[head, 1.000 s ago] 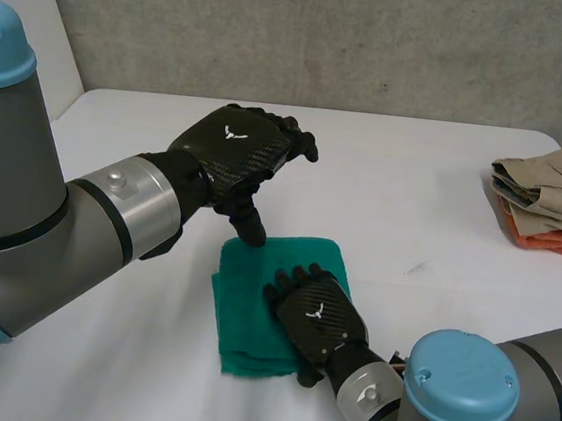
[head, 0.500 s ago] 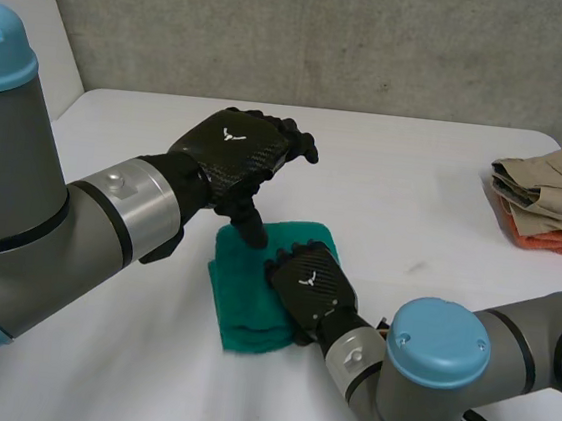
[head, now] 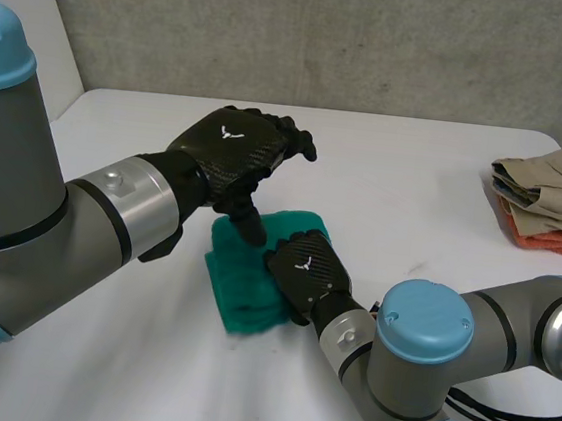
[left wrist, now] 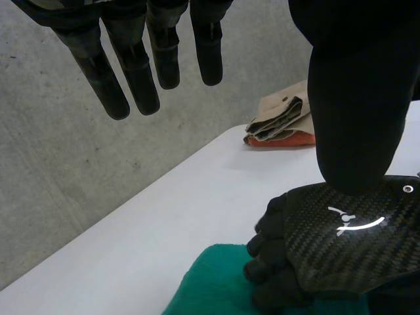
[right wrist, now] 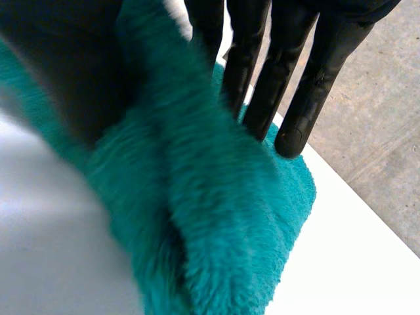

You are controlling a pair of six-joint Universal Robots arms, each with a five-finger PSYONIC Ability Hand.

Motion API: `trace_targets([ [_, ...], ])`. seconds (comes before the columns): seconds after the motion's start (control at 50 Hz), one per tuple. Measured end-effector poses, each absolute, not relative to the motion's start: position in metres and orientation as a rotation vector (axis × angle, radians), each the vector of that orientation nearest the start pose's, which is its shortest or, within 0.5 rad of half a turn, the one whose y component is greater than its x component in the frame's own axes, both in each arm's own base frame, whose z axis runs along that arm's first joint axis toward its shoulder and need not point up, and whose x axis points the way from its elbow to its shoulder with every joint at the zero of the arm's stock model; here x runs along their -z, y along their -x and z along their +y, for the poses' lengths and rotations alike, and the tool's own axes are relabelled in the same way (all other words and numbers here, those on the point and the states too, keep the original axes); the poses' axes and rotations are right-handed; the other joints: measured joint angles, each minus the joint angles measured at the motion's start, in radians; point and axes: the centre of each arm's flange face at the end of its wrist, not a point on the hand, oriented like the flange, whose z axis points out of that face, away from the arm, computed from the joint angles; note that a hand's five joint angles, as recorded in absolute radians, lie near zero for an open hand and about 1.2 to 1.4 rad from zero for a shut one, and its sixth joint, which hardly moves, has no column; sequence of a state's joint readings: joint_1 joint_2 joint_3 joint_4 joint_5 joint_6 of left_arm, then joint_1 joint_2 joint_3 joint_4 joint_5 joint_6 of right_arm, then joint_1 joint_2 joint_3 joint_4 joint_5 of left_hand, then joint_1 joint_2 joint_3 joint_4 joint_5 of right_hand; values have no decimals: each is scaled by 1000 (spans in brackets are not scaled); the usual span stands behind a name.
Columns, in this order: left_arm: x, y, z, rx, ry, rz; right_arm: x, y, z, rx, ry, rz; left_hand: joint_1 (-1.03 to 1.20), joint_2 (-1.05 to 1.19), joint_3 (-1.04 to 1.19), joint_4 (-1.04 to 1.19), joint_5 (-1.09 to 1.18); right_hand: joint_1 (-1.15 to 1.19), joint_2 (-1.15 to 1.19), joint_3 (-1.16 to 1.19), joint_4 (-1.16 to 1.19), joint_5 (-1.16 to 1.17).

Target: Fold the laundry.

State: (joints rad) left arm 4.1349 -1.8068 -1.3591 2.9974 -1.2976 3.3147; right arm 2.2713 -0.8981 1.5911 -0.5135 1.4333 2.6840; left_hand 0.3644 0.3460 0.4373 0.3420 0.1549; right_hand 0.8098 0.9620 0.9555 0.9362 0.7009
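Fingers (right wrist: pixel 308 85) on plush, folded teal towel (right wrist: pixel 216 216)

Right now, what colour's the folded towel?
The towel is plain teal green, clearest in the right wrist view.

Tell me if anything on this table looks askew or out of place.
The green towel sits skewed to the table's far edge and is bunched: a thick ridge rises beside the right hand resting on it, so the fold isn't flat. The left hand points its thumb down at the towel's far edge. The folded clothes look tidy.
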Motion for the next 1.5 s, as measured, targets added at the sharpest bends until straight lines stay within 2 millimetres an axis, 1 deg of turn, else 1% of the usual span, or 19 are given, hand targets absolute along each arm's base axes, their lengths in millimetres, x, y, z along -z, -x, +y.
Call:
trace_targets([
  [0.1, -285, 317, -203, 2244, -1319, 2502, -107, -362, -208, 1834, 1322, 1790, 0, 0, 0, 0, 0, 126, 215, 201, 247, 248],
  [0.24, -285, 316, -205, 2247, -1304, 2507, -121, -353, -225, 1884, 1290, 1801, 0, 0, 0, 0, 0, 126, 215, 201, 252, 248],
  [0.4, -287, 314, -208, 2254, -1289, 2500, -149, -298, -291, 2036, 1270, 1895, 0, 0, 0, 0, 0, 135, 215, 201, 253, 248],
  [0.46, -287, 314, -208, 2255, -1288, 2500, -156, -261, -326, 2107, 1357, 1913, 0, 0, 0, 0, 0, 135, 215, 201, 253, 248],
  [0.56, -287, 314, -208, 2255, -1286, 2499, -165, -221, -364, 2180, 1497, 1833, 0, 0, 0, 0, 0, 135, 215, 201, 253, 248],
  [0.7, -287, 313, -209, 2256, -1284, 2499, -183, -205, -398, 2237, 1510, 1716, 0, 0, 0, 0, 0, 135, 215, 225, 253, 248],
  [0.84, -287, 314, -210, 2266, -1281, 2491, -234, -204, -442, 2407, 1346, 1595, 0, 0, 0, 0, 0, 135, 215, 226, 253, 248],
  [0.86, -287, 314, -210, 2267, -1280, 2489, -254, -202, -457, 2476, 1266, 1553, 0, 0, 0, 0, 0, 135, 215, 226, 253, 248],
  [0.88, -287, 314, -210, 2267, -1280, 2489, -254, -202, -457, 2476, 1266, 1553, 0, 0, 0, 0, 0, 135, 215, 226, 253, 248],
  [0.9, -287, 314, -210, 2269, -1279, 2488, -270, -200, -467, 2529, 1204, 1516, 0, 0, 0, 0, 0, 135, 215, 226, 253, 248],
  [0.94, -287, 314, -210, 2269, -1279, 2488, -270, -200, -467, 2529, 1204, 1516, 0, 0, 0, 0, 0, 135, 215, 226, 253, 248],
  [0.96, -287, 314, -211, 2271, -1276, 2487, -298, -193, -486, 2623, 1083, 1446, 0, 0, 0, 0, 0, 135, 215, 226, 253, 248],
  [1.02, -287, 314, -211, 2273, -1275, 2486, -308, -186, -495, 2663, 1038, 1418, 0, 0, 0, 0, 0, 135, 215, 226, 253, 248],
  [1.04, -287, 314, -211, 2273, -1274, 2486, -319, -167, -511, 2727, 972, 1395, 0, 0, 0, 0, 0, 135, 215, 226, 253, 262],
  [1.08, -287, 314, -211, 2273, -1273, 2486, -322, -157, -518, 2754, 948, 1394, 0, 0, 0, 0, 0, 135, 215, 226, 253, 262],
  [1.16, -287, 314, -211, 2277, -1263, 2499, -304, -114, -542, 2776, 905, 1483, 0, 0, 0, 0, 0, 135, 215, 226, 253, 266],
  [1.28, -286, 314, -212, 2278, -1247, 2526, -237, -61, -554, 2645, 934, 1762, 0, 0, 0, 0, 0, 135, 215, 226, 253, 269],
  [1.42, -284, 315, -211, 2270, -1247, 2539, -149, -10, -527, 2386, 1176, 2046, 0, 0, 0, 0, 0, 135, 215, 226, 254, 287],
  [1.5, -285, 315, -211, 2275, -1246, 2537, -134, 4, -509, 2316, 1270, 2092, 0, 0, 0, 0, 0, 89, 158, 168, 195, 239],
])
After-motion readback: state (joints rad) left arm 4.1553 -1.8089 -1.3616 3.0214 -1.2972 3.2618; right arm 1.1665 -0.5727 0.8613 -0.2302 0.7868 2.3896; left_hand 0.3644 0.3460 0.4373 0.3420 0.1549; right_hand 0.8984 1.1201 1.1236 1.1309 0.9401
